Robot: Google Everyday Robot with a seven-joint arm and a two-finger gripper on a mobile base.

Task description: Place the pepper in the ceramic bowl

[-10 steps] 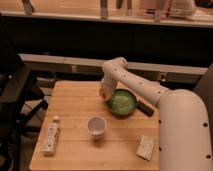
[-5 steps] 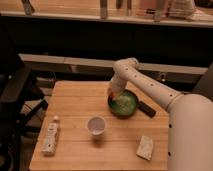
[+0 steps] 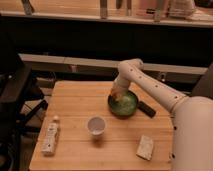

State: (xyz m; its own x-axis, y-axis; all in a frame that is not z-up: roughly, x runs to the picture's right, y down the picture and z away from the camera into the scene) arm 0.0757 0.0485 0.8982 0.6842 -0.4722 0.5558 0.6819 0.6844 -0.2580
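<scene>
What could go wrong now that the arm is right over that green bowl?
The pincer hangs at the left rim of the ceramic bowl, with the pepper seemingly still at its tip. Released here, the pepper might fall outside onto the table. The arm could also nudge the bowl against the black bar beside it.

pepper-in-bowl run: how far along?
Done: the gripper is at the left rim of the round glossy green ceramic bowl, carrying the small orange-red pepper. In hand: holding it over the bowl. Left: release inside, withdraw the arm.
</scene>
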